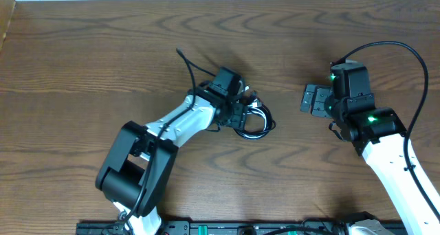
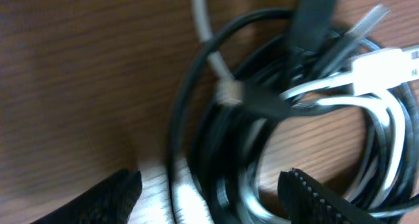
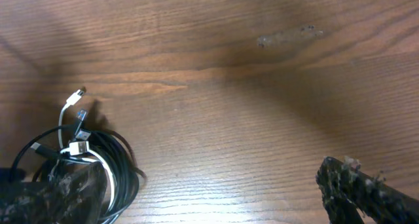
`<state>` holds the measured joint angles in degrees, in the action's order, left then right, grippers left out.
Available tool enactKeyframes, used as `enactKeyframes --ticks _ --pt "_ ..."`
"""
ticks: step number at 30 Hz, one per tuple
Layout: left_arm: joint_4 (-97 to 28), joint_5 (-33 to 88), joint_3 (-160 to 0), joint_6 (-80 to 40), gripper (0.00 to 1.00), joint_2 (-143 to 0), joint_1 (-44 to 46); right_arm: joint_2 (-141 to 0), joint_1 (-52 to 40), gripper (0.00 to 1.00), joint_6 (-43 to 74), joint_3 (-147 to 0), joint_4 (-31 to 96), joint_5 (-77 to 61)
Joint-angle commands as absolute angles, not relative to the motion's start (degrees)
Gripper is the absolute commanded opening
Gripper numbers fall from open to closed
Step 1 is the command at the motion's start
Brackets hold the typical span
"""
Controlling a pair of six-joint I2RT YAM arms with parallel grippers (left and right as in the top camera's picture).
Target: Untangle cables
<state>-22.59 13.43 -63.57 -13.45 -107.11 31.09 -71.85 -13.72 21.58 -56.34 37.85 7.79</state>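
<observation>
The cables lie in one tangled coil on the wooden table, several black cords with one white cord looped through them. My left gripper is low over the coil. In the left wrist view its fingers are spread apart, with the black loops lying between them, not clamped. My right gripper is open and empty to the right of the coil, apart from it. In the right wrist view the coil lies at the lower left, its white plug end pointing up.
The brown wooden table spreads around the coil. A thick black arm wire loops over the right arm. A black rail runs along the front edge.
</observation>
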Motion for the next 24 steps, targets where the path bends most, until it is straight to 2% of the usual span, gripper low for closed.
enactKeyframes --ticks 1,2,3,4,8,9,12,15,24 --pt "-21.34 13.52 -64.2 -13.19 0.52 -109.06 33.34 -72.01 -13.43 0.99 22.68 -57.32 38.3 8.69" --pt "-21.3 13.52 -64.2 -13.19 0.35 -109.1 33.78 -72.03 -13.43 0.99 22.68 -57.32 38.61 8.69" --pt "-21.26 13.52 -64.23 -13.19 0.13 -108.95 34.11 -72.03 -13.43 0.99 22.68 -57.32 38.83 8.69" --pt "-21.32 13.54 -64.4 -13.21 0.08 -108.53 34.09 -72.03 -13.43 0.99 22.68 -57.32 39.16 8.69" --pt "-21.89 13.54 -65.71 -14.28 0.07 -99.9 33.98 -72.14 -13.43 0.99 22.65 -57.32 39.86 8.36" --pt "-21.34 13.58 -65.71 -17.56 0.07 -93.6 33.52 -72.53 -13.43 0.99 22.17 -57.32 39.7 4.51" --pt "-20.38 20.21 -65.71 -19.22 0.08 -87.07 32.21 -75.5 -13.43 0.99 16.62 -57.32 38.63 -7.79" --pt "-20.4 21.08 -65.71 -21.58 0.08 -86.04 30.92 -78.85 -13.5 0.99 13.15 -57.32 37.04 -16.16" --pt "-18.96 23.2 -65.71 -24.1 0.08 -86.04 30.85 -79.4 -13.47 0.99 15.57 -57.32 29.3 -31.64"
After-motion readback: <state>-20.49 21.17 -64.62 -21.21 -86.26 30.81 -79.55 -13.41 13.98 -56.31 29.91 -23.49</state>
